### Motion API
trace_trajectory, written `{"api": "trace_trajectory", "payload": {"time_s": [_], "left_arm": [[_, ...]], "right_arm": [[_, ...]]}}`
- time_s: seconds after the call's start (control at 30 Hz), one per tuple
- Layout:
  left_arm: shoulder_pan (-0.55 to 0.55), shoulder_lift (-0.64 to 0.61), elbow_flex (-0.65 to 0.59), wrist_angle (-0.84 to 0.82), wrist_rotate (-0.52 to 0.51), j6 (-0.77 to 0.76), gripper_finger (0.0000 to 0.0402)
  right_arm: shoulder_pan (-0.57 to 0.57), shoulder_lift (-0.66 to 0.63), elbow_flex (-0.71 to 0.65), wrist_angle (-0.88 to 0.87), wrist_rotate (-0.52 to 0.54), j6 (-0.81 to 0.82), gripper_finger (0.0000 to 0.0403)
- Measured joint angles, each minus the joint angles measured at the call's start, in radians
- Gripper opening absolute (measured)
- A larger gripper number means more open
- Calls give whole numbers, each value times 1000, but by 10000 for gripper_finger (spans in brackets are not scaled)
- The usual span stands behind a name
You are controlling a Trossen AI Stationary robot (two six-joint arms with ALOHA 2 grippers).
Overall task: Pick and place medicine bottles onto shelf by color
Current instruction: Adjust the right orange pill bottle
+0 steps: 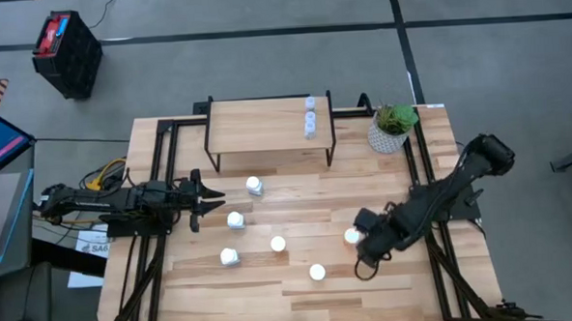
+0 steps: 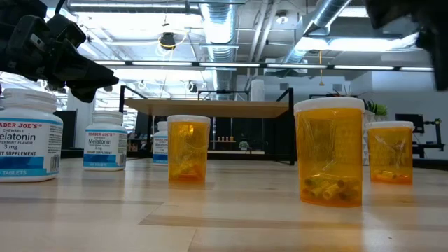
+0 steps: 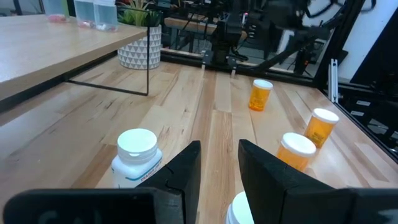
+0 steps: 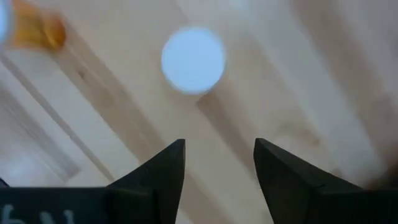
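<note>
Three clear pale-blue bottles [image 1: 310, 117] stand in a row on the right end of the shelf [image 1: 265, 127]. Three white bottles [image 1: 255, 186] [image 1: 235, 220] [image 1: 229, 257] and three orange bottles with white caps [image 1: 278, 244] [image 1: 317, 271] [image 1: 352, 236] stand upright on the tabletop. My left gripper [image 1: 210, 196] is open and empty, level, at the table's left, just short of the white bottles [image 3: 137, 155]. My right gripper [image 1: 360, 249] is open and empty, pointing down beside the rightmost orange bottle, whose cap [image 4: 193, 59] lies ahead of its fingers.
A potted green plant [image 1: 393, 127] stands at the far right corner, next to the shelf. The low view shows the white bottles [image 2: 24, 136] at left and the orange ones [image 2: 329, 150] at right, with the shelf [image 2: 210, 107] behind them.
</note>
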Motion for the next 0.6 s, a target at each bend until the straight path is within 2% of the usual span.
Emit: {"api": "trace_trajectory", "payload": {"time_s": [0.3,0.6], "left_arm": [[0,0,0,0,0,0,96],[0,0,0,0,0,9,96]], "right_arm": [[2,191,0,99,-2,208,181],[-70,299,0,158,1,125,156]]}}
